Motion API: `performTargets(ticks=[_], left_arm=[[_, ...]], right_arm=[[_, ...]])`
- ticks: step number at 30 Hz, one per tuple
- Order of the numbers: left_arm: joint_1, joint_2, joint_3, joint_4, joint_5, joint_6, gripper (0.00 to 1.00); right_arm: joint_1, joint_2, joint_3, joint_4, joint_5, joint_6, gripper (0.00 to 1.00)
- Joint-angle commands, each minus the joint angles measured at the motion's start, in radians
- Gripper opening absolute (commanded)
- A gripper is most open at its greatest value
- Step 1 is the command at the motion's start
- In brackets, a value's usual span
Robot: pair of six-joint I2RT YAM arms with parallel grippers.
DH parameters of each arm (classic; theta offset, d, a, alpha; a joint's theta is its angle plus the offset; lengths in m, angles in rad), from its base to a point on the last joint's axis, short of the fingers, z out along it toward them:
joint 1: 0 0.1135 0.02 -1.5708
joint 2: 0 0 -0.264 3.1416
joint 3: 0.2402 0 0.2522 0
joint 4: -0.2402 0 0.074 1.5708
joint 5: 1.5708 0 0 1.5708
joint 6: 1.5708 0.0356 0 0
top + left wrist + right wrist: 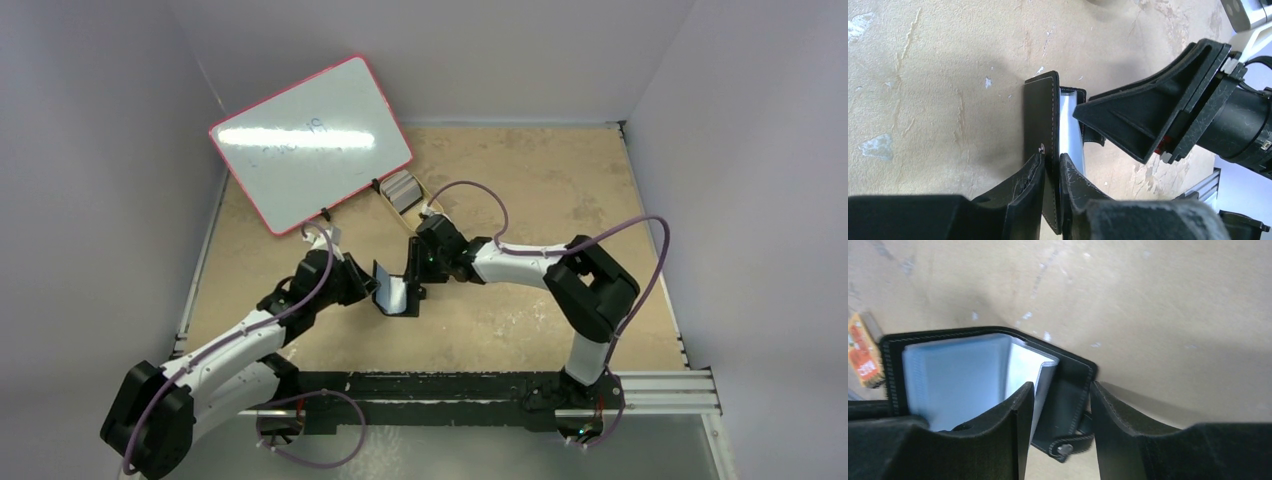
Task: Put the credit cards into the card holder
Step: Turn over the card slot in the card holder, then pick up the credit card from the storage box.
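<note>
The black card holder [395, 292] stands open on the table, its grey-blue pockets [955, 380] showing. My left gripper [1050, 157] is shut on its left flap [1040, 110]. My right gripper [1060, 390] is open, its fingers [1020, 405] on either side of the right flap [1068, 390], which carries the snap tab [1068, 447]. The flap lies slanted in that gap. The right gripper also shows in the left wrist view [1148, 117], close beside the holder. Grey and pale credit cards [402, 188] lie in a tan tray behind the grippers. No card is in either gripper.
The tan oval tray [422, 203] sits just behind the right gripper. A pink-framed whiteboard [310, 140] leans at the back left. Grey walls close in the left, back and right sides. A small blurred orange thing [865, 352] shows at the left edge of the right wrist view.
</note>
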Motion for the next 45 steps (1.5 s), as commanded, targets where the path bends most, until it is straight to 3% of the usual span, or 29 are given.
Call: performTargets(ticks=[1,8,12,17,27,32,37,39,45], left_arm=[[-0.006,0.014,-0.009,0.08,0.013,-0.008,0.18],[-0.006,0.011,-0.021,0.129,0.043,-0.032,0.14],[-0.006,0.028,-0.034,0.151,0.054,-0.036,0.0],[-0.006,0.044,-0.048,0.216,0.067,-0.068,0.03],[-0.006,0.048,-0.052,0.177,0.045,-0.06,0.17],[-0.006,0.041,-0.052,0.166,0.045,-0.052,0.15],[-0.006,0.035,-0.063,0.161,0.052,-0.047,0.12],[-0.006,0.03,-0.069,0.189,0.07,-0.054,0.09],[-0.006,0.042,-0.049,0.176,0.063,-0.04,0.02]], right_arm=[[-0.005,-0.077,-0.048,-0.075,0.075,-0.037,0.47],[-0.003,-0.183,-0.036,-0.081,0.029,-0.059,0.46],[-0.005,-0.227,-0.032,-0.021,-0.027,-0.052,0.45],[-0.037,-0.217,0.003,0.046,-0.064,-0.115,0.44],[-0.117,-0.153,0.179,0.111,0.033,-0.802,0.5],[-0.237,-0.063,0.32,0.027,-0.271,-1.111,0.54],[-0.264,0.046,0.457,-0.094,-0.358,-1.348,0.59],[-0.266,0.072,0.497,-0.113,-0.359,-1.369,0.59],[-0.266,0.044,0.52,-0.089,-0.328,-1.162,0.56]])
